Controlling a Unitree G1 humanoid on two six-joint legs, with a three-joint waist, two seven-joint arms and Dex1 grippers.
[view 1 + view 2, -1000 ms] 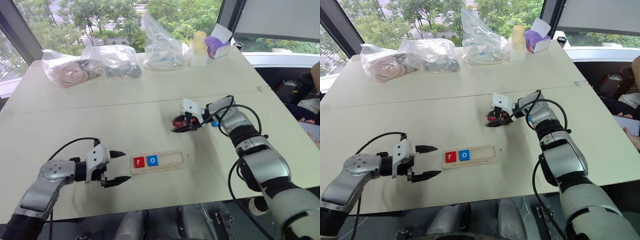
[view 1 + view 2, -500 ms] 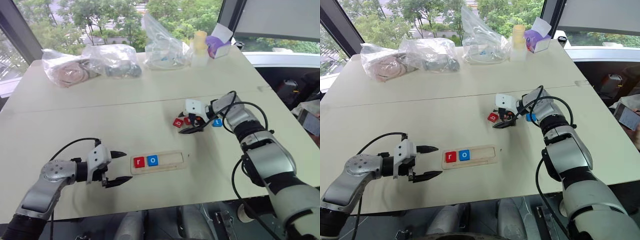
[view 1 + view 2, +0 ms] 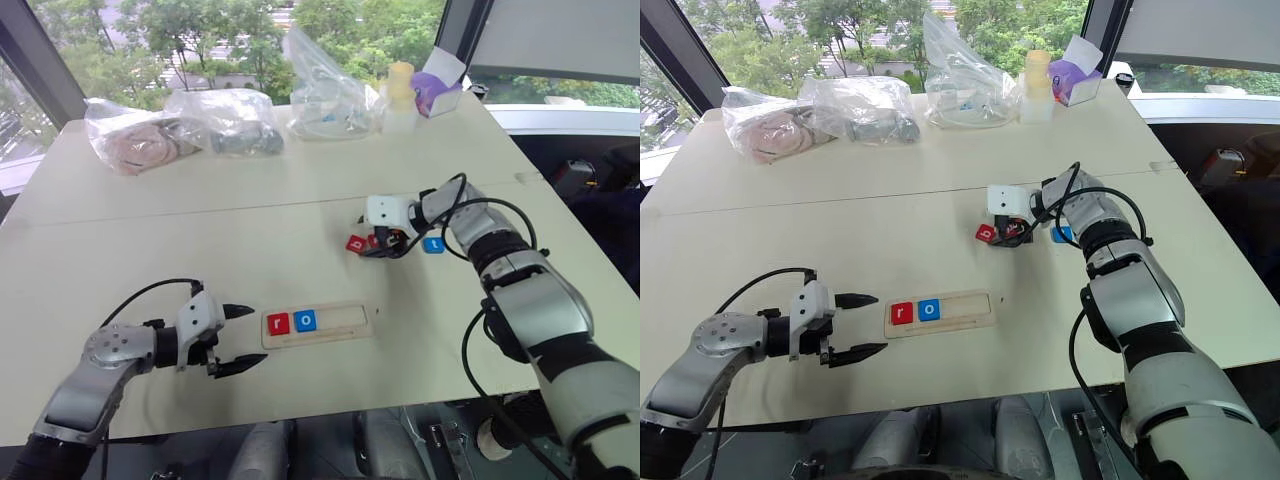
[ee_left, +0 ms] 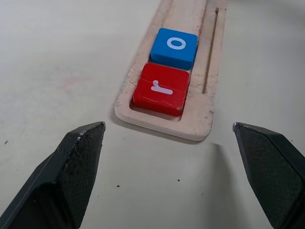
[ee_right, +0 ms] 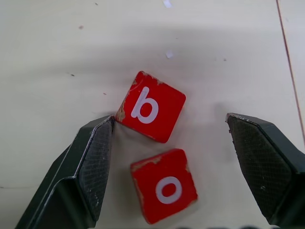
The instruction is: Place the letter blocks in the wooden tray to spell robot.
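Observation:
The wooden tray (image 3: 345,322) lies near the table's front edge. A red r block (image 3: 278,323) and a blue o block (image 3: 306,320) sit in its left end. My left gripper (image 3: 245,337) hovers open just left of the tray, its fingers (image 4: 71,162) empty. Farther back and to the right, my right gripper (image 5: 170,118) stands open over a red b block (image 5: 151,106) and a red o block (image 5: 164,185), which lie flat on the table between its fingers. One fingertip (image 5: 107,126) touches a corner of the b. A blue t block (image 3: 433,244) lies right of that gripper.
Clear plastic bags (image 3: 135,135) (image 3: 325,95) with contents, a yellow-capped bottle (image 3: 400,95) and a purple tissue box (image 3: 437,88) line the table's far edge. A seam (image 3: 200,210) runs across the tabletop. The table's right edge (image 3: 590,250) is close to my right arm.
My right gripper has rolled, opened wider and shifted slightly right, uncovering the red b block on the table. The left gripper and the tray have stayed put.

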